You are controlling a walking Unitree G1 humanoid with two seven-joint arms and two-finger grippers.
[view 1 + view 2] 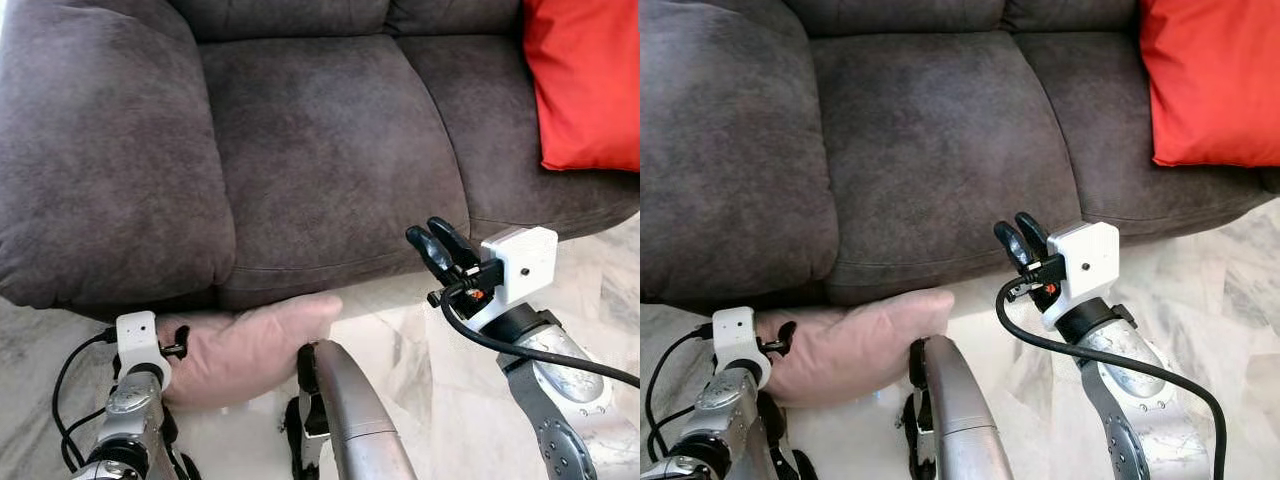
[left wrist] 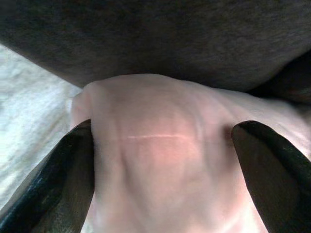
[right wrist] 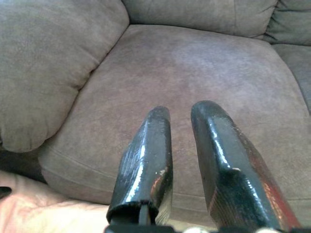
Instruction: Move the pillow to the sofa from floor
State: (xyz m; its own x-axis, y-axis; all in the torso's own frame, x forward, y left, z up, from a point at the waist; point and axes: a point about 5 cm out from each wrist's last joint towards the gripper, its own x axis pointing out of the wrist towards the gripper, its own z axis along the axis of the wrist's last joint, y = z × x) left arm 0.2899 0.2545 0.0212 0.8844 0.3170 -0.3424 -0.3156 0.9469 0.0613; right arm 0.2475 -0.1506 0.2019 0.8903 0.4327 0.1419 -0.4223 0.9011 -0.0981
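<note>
A pale pink pillow [image 1: 250, 345] lies on the floor, pushed against the foot of the dark brown sofa [image 1: 320, 150]. My left gripper [image 1: 178, 343] is at the pillow's left end. In the left wrist view its two black fingers [image 2: 58, 184] press into the pillow [image 2: 160, 160] from both sides, and the fabric creases between them. My right gripper [image 1: 437, 245] hangs in the air in front of the seat cushion's front edge, to the right of the pillow. Its fingers [image 3: 146, 160] are nearly together and hold nothing.
A red cushion [image 1: 585, 80] rests on the sofa's right seat. The wide middle seat and the fat left armrest [image 1: 90, 170] are bare. Pale marble floor [image 1: 400, 330] runs along the sofa's front. A silver limb of mine [image 1: 350, 410] rises at the bottom centre.
</note>
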